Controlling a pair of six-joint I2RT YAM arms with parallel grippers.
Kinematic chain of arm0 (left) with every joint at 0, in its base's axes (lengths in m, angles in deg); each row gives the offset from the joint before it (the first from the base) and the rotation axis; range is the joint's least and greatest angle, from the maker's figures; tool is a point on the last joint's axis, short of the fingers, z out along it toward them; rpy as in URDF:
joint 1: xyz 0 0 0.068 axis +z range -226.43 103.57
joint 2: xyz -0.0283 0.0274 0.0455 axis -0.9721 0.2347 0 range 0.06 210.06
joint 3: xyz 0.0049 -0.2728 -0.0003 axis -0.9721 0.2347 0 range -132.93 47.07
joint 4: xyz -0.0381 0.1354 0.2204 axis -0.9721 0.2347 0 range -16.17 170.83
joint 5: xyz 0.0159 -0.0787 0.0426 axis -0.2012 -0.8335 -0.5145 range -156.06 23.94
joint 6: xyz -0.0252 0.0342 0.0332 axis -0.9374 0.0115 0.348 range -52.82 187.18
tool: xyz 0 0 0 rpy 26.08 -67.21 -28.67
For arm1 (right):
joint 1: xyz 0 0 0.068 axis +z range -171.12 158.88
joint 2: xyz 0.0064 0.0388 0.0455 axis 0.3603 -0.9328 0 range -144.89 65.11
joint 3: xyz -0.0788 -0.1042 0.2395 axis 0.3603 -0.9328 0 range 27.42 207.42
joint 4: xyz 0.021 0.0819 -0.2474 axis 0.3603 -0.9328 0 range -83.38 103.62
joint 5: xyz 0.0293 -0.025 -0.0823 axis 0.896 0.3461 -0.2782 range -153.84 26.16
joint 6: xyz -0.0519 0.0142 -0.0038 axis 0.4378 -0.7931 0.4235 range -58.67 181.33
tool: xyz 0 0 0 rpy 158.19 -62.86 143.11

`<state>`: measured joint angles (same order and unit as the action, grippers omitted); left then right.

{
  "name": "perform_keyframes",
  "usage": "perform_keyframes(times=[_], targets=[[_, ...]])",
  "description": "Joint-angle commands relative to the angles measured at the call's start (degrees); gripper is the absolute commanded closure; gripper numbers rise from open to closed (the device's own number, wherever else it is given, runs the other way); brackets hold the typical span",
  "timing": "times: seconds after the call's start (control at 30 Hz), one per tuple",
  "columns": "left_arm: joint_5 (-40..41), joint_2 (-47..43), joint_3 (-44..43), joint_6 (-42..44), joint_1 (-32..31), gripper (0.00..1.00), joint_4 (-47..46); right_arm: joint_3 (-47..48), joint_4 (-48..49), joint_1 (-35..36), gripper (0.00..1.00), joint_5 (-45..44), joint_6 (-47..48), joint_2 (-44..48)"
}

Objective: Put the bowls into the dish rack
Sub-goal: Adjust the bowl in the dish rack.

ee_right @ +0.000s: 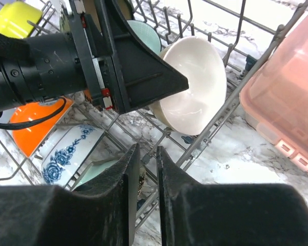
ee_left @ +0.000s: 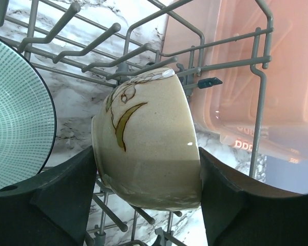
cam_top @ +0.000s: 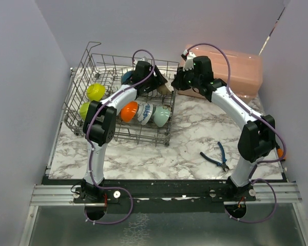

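The grey wire dish rack (cam_top: 77, 110) holds lime-yellow (cam_top: 96, 91), orange (cam_top: 129, 111), blue-patterned (cam_top: 146, 113) and pale teal (cam_top: 161, 116) bowls on edge. At the rack's back right corner stands a beige bowl (ee_left: 149, 138) with a leaf drawing, tilted on the tines. My left gripper (ee_left: 148, 169) is shut on it, a finger against each side. In the right wrist view its pale inside (ee_right: 195, 87) shows behind a left finger (ee_right: 138, 77). My right gripper (ee_right: 148, 154) hovers just outside that corner, its jaws a narrow gap apart with nothing between them.
A pink lidded box (cam_top: 236, 72) stands just to the right of the rack's corner. A green-dotted bowl (ee_left: 15, 113) sits just left of the beige one. Blue-handled pliers (cam_top: 217, 156) lie on the marble top at the front right.
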<state>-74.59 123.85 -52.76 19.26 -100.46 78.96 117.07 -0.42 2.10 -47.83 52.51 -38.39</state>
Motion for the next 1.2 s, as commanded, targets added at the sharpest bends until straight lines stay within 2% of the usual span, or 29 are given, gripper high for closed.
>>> perform_keyframes(times=[0.0,0.17,0.33,0.67,0.97,1.17], targets=[[0.72,-1.19,-3.49,6.87,-2.14,0.58,1.04,-1.32,-1.11,-0.53,0.73,-4.21,-0.63,2.50],[5.01,-3.23,-5.54,14.90,-2.31,0.62,5.63,-2.98,-2.56,-1.27,0.64,-5.76,-1.90,2.63],[8.05,-3.48,-9.62,23.29,-3.31,0.63,10.79,-4.35,-2.74,-1.58,0.63,-5.69,-2.69,2.65],[15.13,-5.09,-10.74,35.40,-5.76,0.64,11.89,-4.13,-3.95,-1.78,0.63,-5.82,-2.95,1.42],[20.25,-3.25,-10.73,41.51,-9.54,0.64,12.10,-3.70,-4.37,-1.95,0.63,-5.60,-3.05,0.94],[27.20,-2.30,-10.94,40.70,-11.52,0.64,13.55,-4.29,-4.63,-2.29,0.63,-5.90,-2.98,1.36]])
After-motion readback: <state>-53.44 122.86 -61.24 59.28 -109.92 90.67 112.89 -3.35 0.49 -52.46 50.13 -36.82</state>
